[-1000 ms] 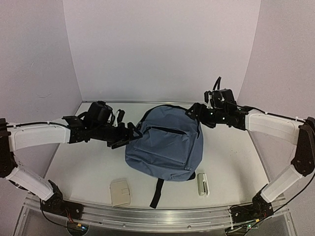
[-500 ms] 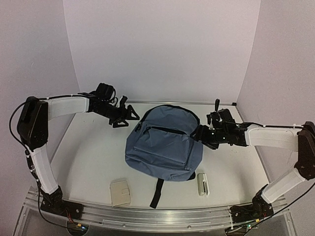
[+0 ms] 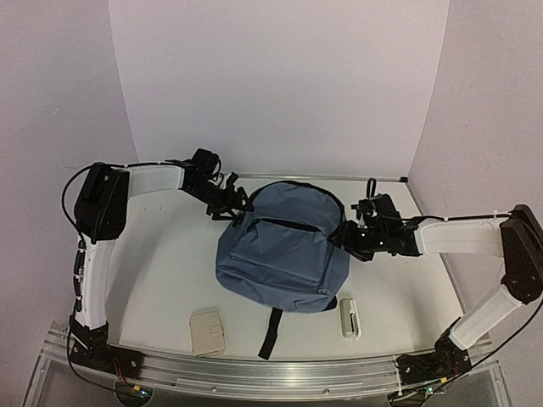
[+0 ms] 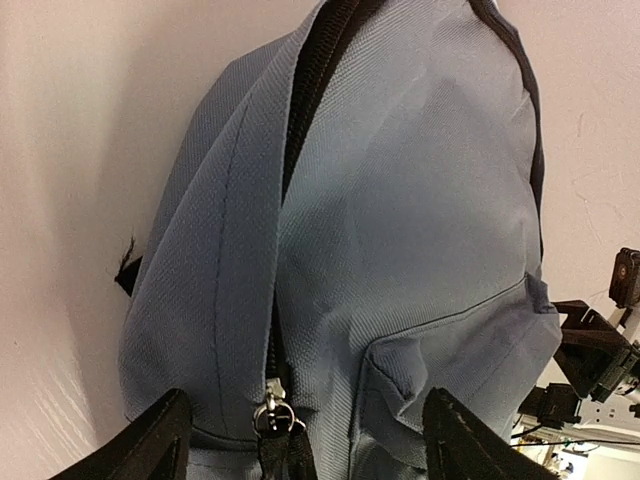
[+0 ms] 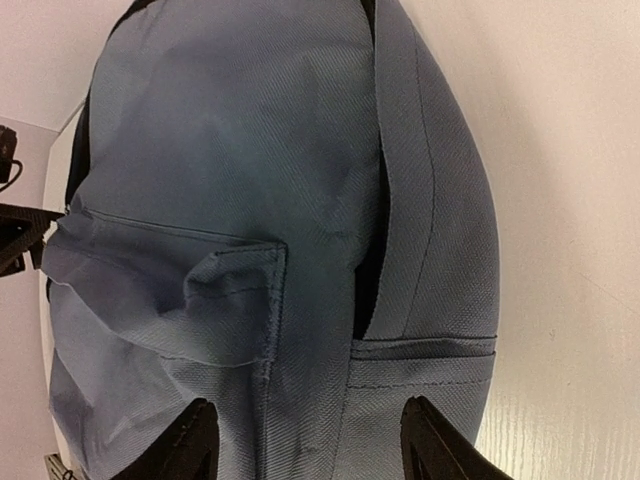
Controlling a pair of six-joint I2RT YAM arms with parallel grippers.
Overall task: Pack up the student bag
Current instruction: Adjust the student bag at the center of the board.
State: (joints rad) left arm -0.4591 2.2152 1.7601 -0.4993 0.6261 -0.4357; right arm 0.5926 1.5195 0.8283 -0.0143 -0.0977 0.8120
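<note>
Backpack point(image 3: 284, 250) lies flat mid-table point(image 3: 161, 263), front pocket up. L claw point(image 3: 233, 206) at its top-left edge: jaws wide, empty, zip pull point(image 4: 272, 412) between tips. R claw point(image 3: 346, 237) at right edge: jaws apart, fabric between, no grip seen. Wrist views show fingertips at bottom edge.

Beige squarish flat pouch point(image 3: 208, 332) and small white oblong case point(image 3: 349, 317), well apart, near front edge of white tabletop point(image 3: 153, 271).

No legible text, label, brand, number or sign on the student bag point(image 3: 284, 246) or elsewhere
</note>
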